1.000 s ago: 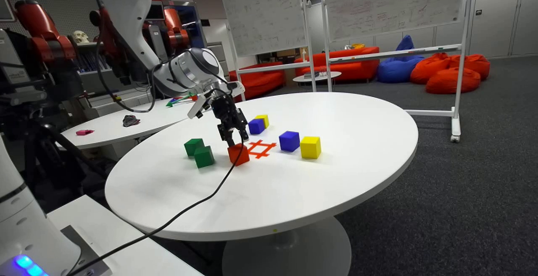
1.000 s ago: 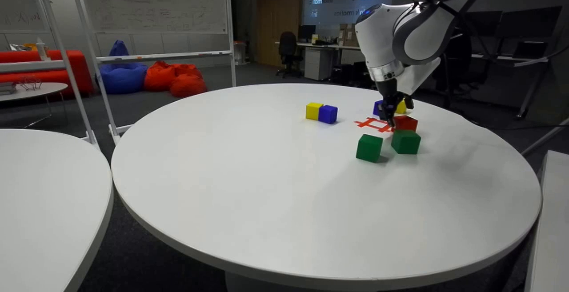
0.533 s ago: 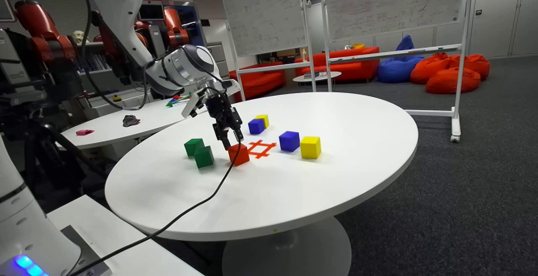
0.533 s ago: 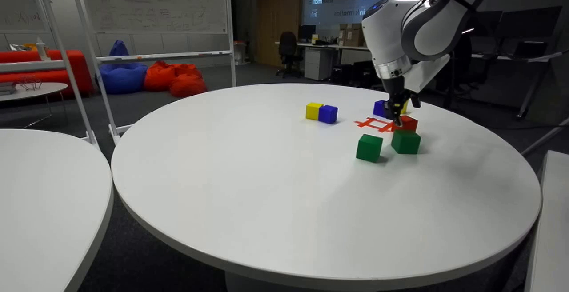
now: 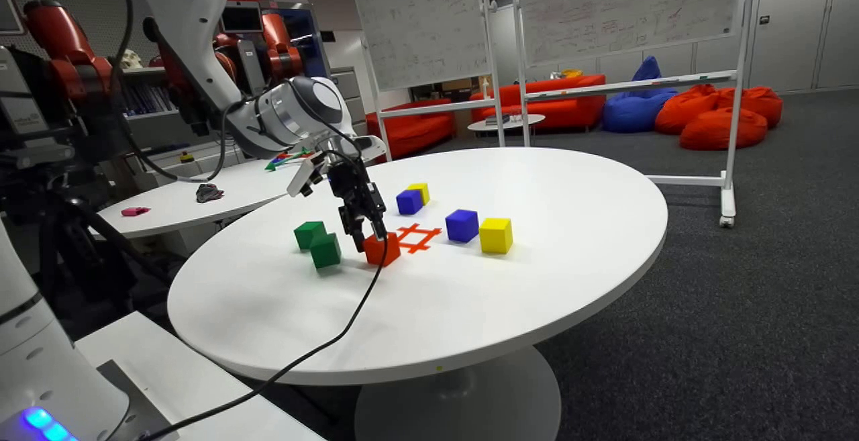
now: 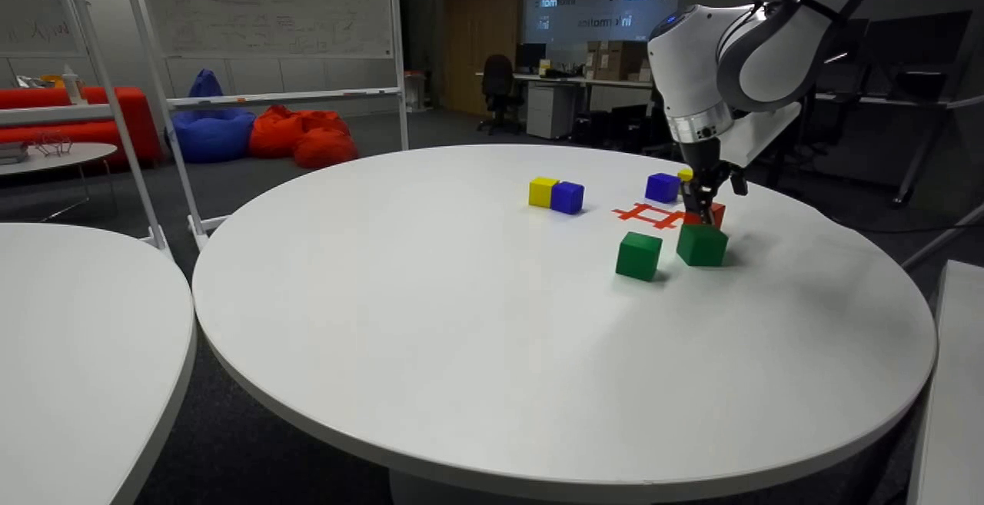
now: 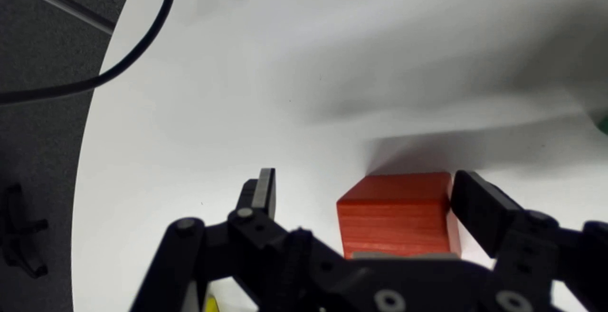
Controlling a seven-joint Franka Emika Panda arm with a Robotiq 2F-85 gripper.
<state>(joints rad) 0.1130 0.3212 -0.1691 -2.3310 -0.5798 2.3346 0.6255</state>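
In an exterior view, left to right: two green blocks (image 5: 326,251) are sitting near each other. Claw (image 5: 371,240) is pointing down, spread wide, gripping nothing. Red block (image 5: 384,252) is resting on the table (image 5: 537,307) between its jaws, lying closer to one in the wrist view; contact there, cannot tell. Red mark (image 5: 430,232) is showing just beside the block, with a far blue-yellow pair (image 5: 409,203) standing behind it. A nearer blue-yellow pair (image 5: 463,226) is standing at right.
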